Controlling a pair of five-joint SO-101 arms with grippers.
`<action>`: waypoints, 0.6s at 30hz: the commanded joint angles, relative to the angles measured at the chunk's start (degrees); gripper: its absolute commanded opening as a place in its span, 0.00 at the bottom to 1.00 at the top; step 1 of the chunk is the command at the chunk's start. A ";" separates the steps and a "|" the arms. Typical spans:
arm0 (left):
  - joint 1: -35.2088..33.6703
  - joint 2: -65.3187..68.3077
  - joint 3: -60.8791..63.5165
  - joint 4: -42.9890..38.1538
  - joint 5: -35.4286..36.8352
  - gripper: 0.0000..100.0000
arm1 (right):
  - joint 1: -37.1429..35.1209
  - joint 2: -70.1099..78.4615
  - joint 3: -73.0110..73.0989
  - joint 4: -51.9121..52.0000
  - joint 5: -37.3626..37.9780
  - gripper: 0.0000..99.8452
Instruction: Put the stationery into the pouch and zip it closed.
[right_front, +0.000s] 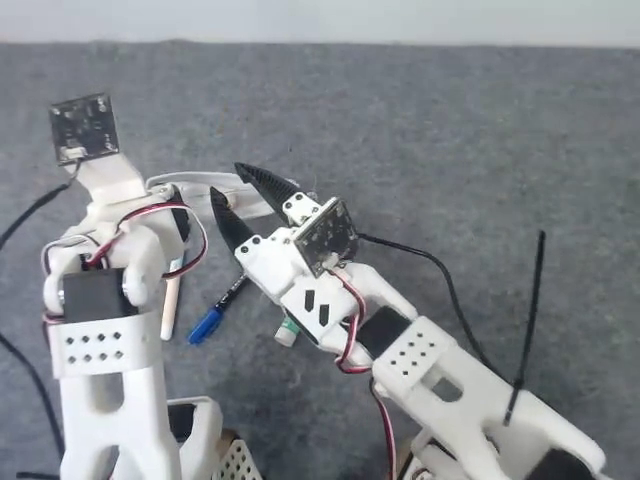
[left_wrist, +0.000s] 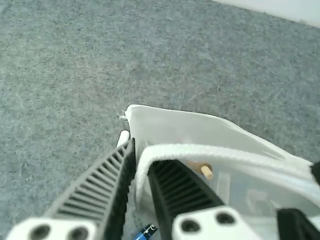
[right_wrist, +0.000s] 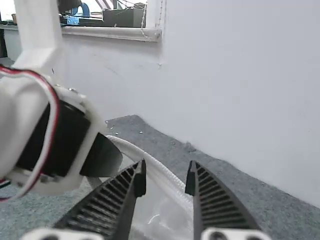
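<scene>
While the left gripper (left_wrist: 141, 159) is clamped on the pouch (left_wrist: 200, 130), one jaw outside the wall and one inside the mouth, the opening is lifted and held off the grey mat (right_front: 450, 130). This grip is judged to serve as an anchor, so that items can be fed in and the zip later drawn against it.

The right gripper (right_wrist: 166, 173) stands at the same mouth with its jaws apart. The corded zip rim (right_wrist: 155, 170) runs between them, not pinched. It is judged ready either to widen the opening or to take the rim.

The pouch is translucent white, soft and creased. A thick white woven edge runs along its mouth, which is unzipped. A wooden pencil end (left_wrist: 205, 171) shows through the wall, inside the pouch.

Items outside the pouch, all on its arm-base side:
- A blue pen (right_front: 215, 310) lies near the pouch on the mat.
- A white marker (right_front: 170, 300) lies just beside the pen, partly under the left arm.
- A small green-tipped item (right_front: 287, 335) lies beneath the right arm; its type cannot be told.

Filling is judged incomplete, and closure has not begun.
</scene>
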 joint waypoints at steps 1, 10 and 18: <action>-0.18 1.32 0.40 -1.58 0.88 0.01 | 0.84 -7.43 -3.96 5.23 -0.70 0.13; -3.43 1.14 -0.04 -1.93 0.97 0.01 | 0.92 -21.14 -4.04 21.05 -4.04 0.13; -9.05 1.14 -0.84 -3.34 3.60 0.01 | 4.79 -26.07 -4.13 33.10 -4.57 0.13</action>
